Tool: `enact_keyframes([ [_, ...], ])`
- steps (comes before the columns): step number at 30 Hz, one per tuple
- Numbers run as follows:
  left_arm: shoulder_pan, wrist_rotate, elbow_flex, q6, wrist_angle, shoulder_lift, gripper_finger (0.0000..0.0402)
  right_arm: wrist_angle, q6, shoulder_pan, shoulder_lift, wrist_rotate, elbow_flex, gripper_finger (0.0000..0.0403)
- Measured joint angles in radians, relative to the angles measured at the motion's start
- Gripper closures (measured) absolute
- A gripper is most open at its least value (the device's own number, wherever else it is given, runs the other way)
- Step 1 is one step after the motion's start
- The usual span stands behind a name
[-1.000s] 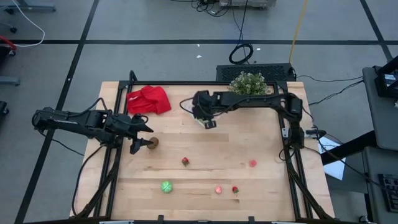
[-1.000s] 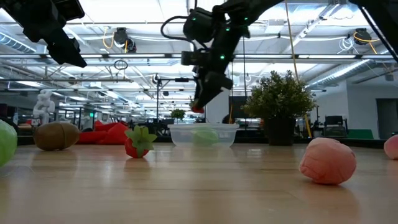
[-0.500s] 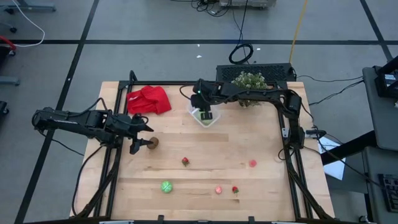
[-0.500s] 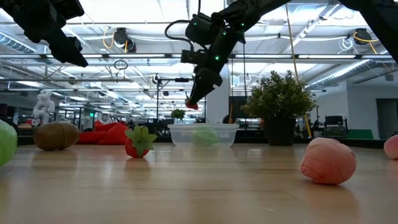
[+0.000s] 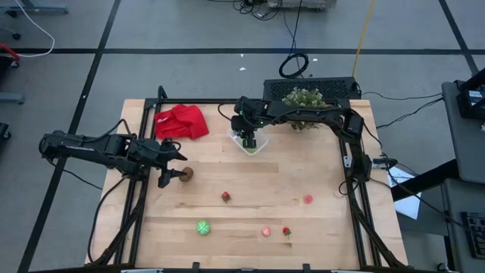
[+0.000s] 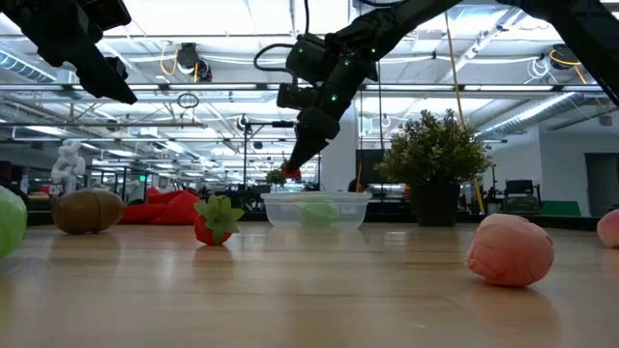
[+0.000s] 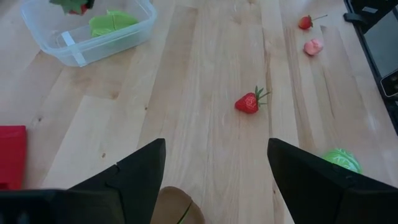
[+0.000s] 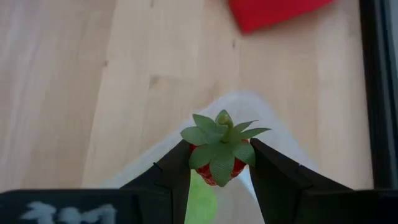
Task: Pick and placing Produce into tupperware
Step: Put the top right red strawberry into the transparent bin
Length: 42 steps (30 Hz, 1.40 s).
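**Strawberry held over the clear container**

At the left of the wooden table [image 5: 250, 189], the left gripper [image 5: 173, 173] hangs with its dark fingers [image 7: 134, 180] spread wide, well above a brown oval toy, a kiwi by its look [image 5: 186, 174]. The high view shows the toy at the tip of one finger; the left wrist view catches only its top edge [image 7: 174, 205], and the low view shows it resting on the wood [image 6: 87, 210] with the gripper well above it.

Behind it lies a crumpled red cloth [image 5: 182, 121]. Farther right, near the table's back edge, sits the small clear plastic rectangular container [image 5: 250, 142]. The right gripper [image 5: 248, 139] hovers over it, pinching a small red toy strawberry with a green leafy cap [image 8: 217, 155]. Only the right wrist view shows the grip plainly; the low view shows the berry [image 6: 290, 174] just above the container's rim [image 6: 314, 198], not inside. The left wrist view reveals a light green piece [image 7: 112, 23] already lying in the container.

On the front half of the table, loose produce lies scattered: a green round toy [image 5: 202, 227], a second red strawberry [image 5: 226, 196], a pink lump [image 5: 266, 230], a small red fruit with a stem [image 5: 286, 230] and another pink piece [image 5: 308, 199].

A bushy green potted plant [image 5: 301, 100] stands at the back right.
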Motion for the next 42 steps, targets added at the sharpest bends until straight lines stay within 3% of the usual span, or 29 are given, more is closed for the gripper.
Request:
enact_keyframes([
  [42, 0.000, 0.000, 0.000, -0.010, 0.000, 0.000, 0.0117, -0.002, 0.057, -0.042, 0.035, -0.053, 0.000, 0.0270],
])
